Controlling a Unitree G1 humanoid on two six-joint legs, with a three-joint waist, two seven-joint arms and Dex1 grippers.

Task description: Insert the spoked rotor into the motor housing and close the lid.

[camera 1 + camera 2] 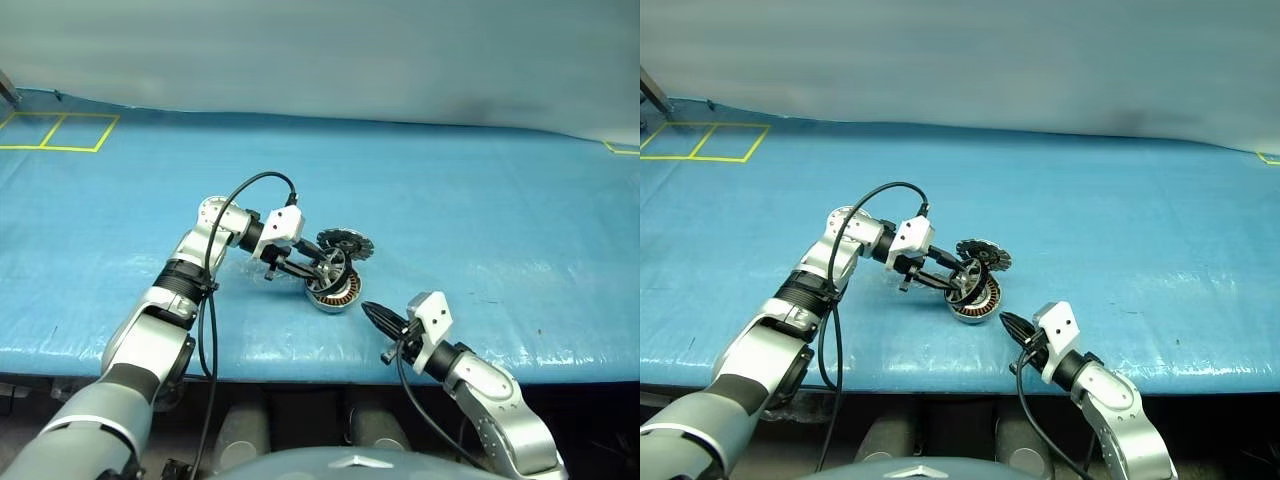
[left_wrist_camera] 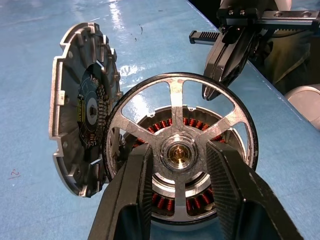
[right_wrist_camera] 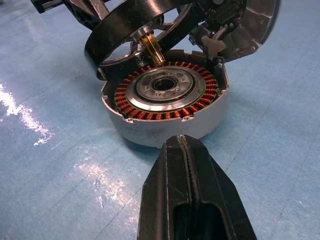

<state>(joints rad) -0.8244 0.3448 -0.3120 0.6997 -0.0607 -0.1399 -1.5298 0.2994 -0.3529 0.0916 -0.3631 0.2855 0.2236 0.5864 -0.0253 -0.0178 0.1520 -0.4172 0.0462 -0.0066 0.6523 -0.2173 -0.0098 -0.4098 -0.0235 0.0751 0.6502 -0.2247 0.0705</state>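
Observation:
My left gripper [image 2: 176, 152] is shut on the spoked rotor [image 2: 176, 107], its two fingers [image 2: 132, 190] clamping the central hub. The silvery rotor [image 1: 336, 266] hangs tilted just above the motor housing [image 1: 338, 296], one edge low over the copper windings [image 3: 150, 112]. Behind the grey housing [image 3: 160, 131], the ribbed lid [image 1: 346, 242] stands open on its hinged edge, its dark centre [image 2: 87, 112] facing the rotor. My right gripper [image 1: 376, 313] is shut and empty. It points at the housing's near side with a small gap between them; its tip [image 3: 183, 145] is close to the wall.
A blue sheet [image 1: 480, 220] covers the table. Its front edge [image 1: 300, 372] runs just below the housing. Yellow tape squares [image 1: 60, 131] lie at the far left and a yellow corner mark [image 1: 622, 150] at the far right.

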